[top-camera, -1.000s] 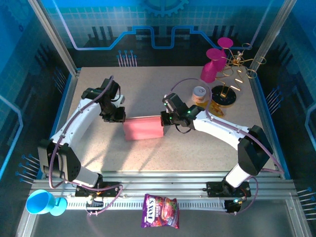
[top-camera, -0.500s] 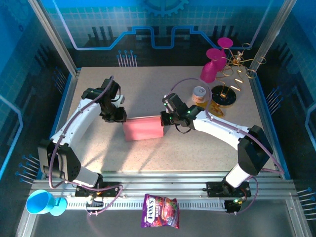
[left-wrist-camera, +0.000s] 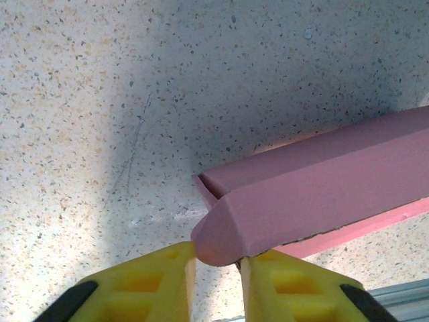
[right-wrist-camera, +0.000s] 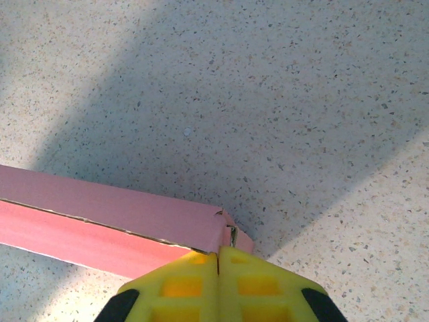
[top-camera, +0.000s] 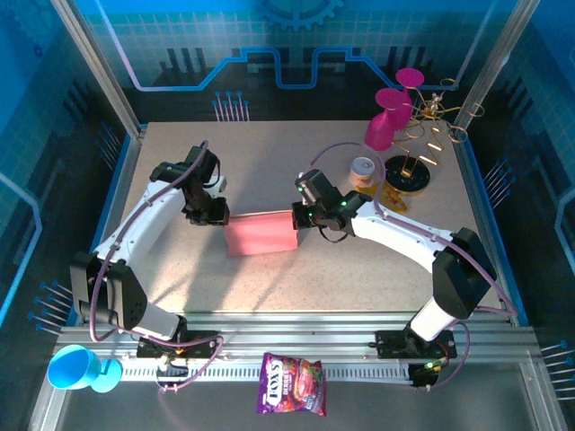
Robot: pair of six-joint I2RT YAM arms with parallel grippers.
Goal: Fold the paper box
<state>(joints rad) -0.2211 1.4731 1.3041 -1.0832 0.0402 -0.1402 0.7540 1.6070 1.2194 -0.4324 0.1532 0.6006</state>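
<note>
The paper box lies part-folded and pink in the middle of the table. My left gripper is at its left end. In the left wrist view the box's rounded end flap sits between the two yellow fingertips of the left gripper, touching both, and the jaws stand narrowly apart around it. My right gripper is at the box's right end. In the right wrist view the right gripper has its fingers shut together, their tips against the corner of the box.
Magenta cups, a small round tin and a gold wire stand crowd the back right. A purple snack bag and a blue cup lie beyond the near rail.
The left gripper has shifted very slightly at the box's left end. The box and the right arm have stayed where they were.
</note>
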